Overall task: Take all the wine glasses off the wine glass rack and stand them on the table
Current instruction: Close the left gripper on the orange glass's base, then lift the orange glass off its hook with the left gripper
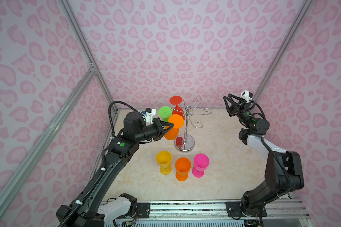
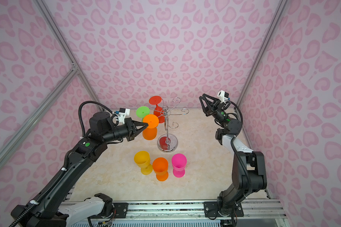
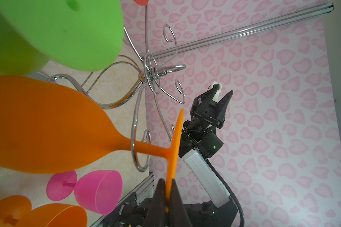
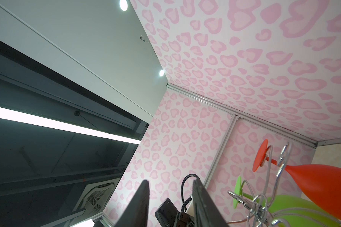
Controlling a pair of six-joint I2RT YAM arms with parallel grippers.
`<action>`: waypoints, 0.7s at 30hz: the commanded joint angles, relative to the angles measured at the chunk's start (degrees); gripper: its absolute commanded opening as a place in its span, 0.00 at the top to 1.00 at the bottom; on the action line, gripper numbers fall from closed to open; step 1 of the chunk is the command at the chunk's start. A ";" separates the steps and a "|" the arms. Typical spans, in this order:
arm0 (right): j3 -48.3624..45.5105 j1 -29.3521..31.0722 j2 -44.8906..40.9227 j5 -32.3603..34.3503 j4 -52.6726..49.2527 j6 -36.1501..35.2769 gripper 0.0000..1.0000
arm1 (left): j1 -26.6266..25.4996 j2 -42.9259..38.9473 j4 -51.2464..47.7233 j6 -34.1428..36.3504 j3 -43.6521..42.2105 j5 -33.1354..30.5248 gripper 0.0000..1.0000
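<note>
my left gripper (image 3: 166,181) is pinched tight on the rim of the foot of the orange wine glass (image 1: 176,120) – the thin disc sits edge-on between the two black fingers (image 3: 159,188) in the left wrist view. the glass hangs upside down on the left side of the wine glass rack (image 1: 189,145), its stem threaded through one curled hook arm, so it is not yet off the rack. the rack stands in the far half of the marbled tabletop (image 1: 224,167), about midway between the left and right edges, its mirrored base showing a red reflection.

two more glasses hang inverted on neighbouring arms: a green glass (image 1: 165,111) just behind the orange one and a red glass (image 1: 175,100) on the arm nearest the far edge. the three arms on the rack's right side are bare.

my right gripper (image 1: 226,96) is raised near the far right corner, well apart from the rack and pointing upward – its fingers (image 4: 140,198) stand parted with nothing between them.

in front of the rack base, near the tabletop's middle, three glasses stand upright in a close row: a yellow glass (image 1: 163,159), a second orange glass (image 1: 183,166) and a pink glass (image 1: 201,161).
</note>
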 commanded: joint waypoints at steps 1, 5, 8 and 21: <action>-0.23 -0.18 -0.25 -0.25 2.13 -0.23 0.63 | 0.10 0.26 1.64 0.00 0.87 0.08 0.97; -0.11 -0.31 -0.15 -0.27 2.13 -0.16 0.61 | 0.19 0.83 1.89 -0.13 0.98 -0.17 0.97; -0.02 -0.39 -0.28 -0.35 2.10 -0.20 0.58 | 0.17 1.13 2.06 -0.03 1.22 -0.60 0.97; 0.09 -0.95 -0.74 -0.91 2.07 -0.37 0.42 | 0.15 3.67 2.50 0.04 3.39 -0.09 0.97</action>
